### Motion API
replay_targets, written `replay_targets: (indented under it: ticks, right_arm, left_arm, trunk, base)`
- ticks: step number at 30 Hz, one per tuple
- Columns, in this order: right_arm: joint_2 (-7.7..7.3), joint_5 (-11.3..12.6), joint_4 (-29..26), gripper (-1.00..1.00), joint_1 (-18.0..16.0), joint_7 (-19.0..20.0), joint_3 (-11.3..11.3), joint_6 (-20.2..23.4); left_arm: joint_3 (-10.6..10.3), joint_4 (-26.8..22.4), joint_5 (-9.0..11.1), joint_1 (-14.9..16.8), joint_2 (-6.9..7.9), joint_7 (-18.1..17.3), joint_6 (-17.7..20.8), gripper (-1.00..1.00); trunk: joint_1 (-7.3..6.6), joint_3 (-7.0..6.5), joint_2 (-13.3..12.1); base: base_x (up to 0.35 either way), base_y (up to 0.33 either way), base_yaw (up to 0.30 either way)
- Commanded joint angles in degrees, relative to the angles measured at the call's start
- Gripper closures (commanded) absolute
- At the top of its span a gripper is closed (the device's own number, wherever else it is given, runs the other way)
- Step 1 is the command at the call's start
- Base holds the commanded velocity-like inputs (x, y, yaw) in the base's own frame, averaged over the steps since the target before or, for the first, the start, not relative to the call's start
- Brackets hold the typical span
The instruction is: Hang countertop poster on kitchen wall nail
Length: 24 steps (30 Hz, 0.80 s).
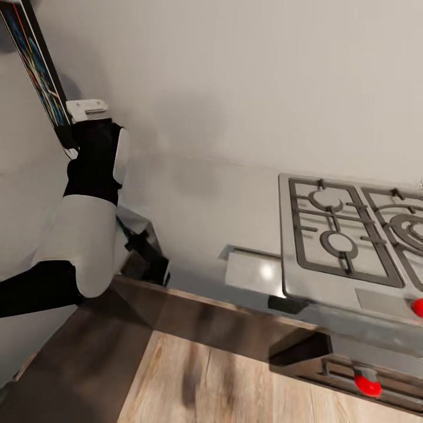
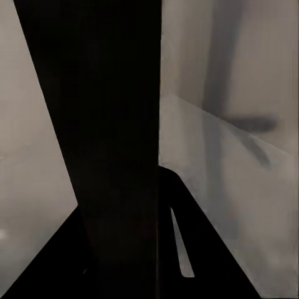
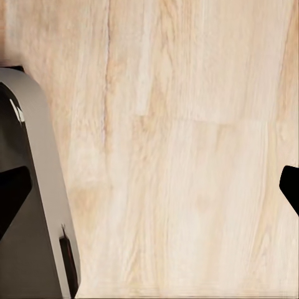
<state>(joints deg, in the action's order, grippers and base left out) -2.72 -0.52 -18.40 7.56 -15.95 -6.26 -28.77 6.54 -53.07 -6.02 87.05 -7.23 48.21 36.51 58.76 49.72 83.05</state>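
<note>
Head view: the left tool (image 1: 73, 138) is clamped on the poster's (image 1: 36, 64) lower edge, holding it tilted against the wall (image 1: 235, 70) above the tabletop (image 1: 200, 200). Right wrist view looks onto wooden floor (image 3: 187, 156); the right tool is apart.

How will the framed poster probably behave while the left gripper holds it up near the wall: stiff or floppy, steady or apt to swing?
The poster probably stays stiff: its black-framed edge runs straight, without sag. It looks thin, so likely light for its size. The left gripper seems to hold it at its lower end, most of it standing above, so it may pivot or tip if the grip is loose.
</note>
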Motion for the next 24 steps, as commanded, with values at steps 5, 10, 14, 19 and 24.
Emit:
replay_targets:
  ticks: [5,10,14,19,24]
  right_arm:
    - [-0.13,0.0,0.5,-1.0,0.0,0.0,-0.2,-0.1]
    - [-0.17,0.0,2.9,-1.0,0.0,0.0,-0.1,-0.3]
    - [-0.18,0.0,3.6,-1.0,0.0,0.0,-0.1,-0.3]
    - [-0.18,0.0,3.7,-1.0,0.0,0.0,-0.2,-0.3]
    - [-0.18,0.0,3.7,-1.0,0.0,0.0,-0.2,-0.3]
  left_arm:
    - [0.2,0.0,-0.7,0.0,-0.06,-0.1,0.6,1.0]
    - [0.2,0.0,-0.6,0.0,-0.06,-0.2,0.7,1.0]
    - [0.1,0.0,-0.3,0.0,-0.19,-0.3,0.7,1.0]
    - [0.0,-0.1,-0.2,0.0,-0.52,-0.4,0.7,1.0]
    - [-0.1,0.0,0.0,0.0,-0.7,-0.9,0.7,1.0]
  trunk:
    - [-0.03,0.03,0.0]
    - [-0.03,0.03,0.0]
    - [-0.03,0.03,0.0]
    - [-0.03,0.03,0.0]
    - [-0.03,0.03,0.0]
  base:
    - [-0.341,0.0,0.0]
    - [-0.257,0.0,0.0]
    - [-0.052,0.0,0.0]
    - [-0.199,0.0,0.0]
    - [-0.317,0.0,0.0]
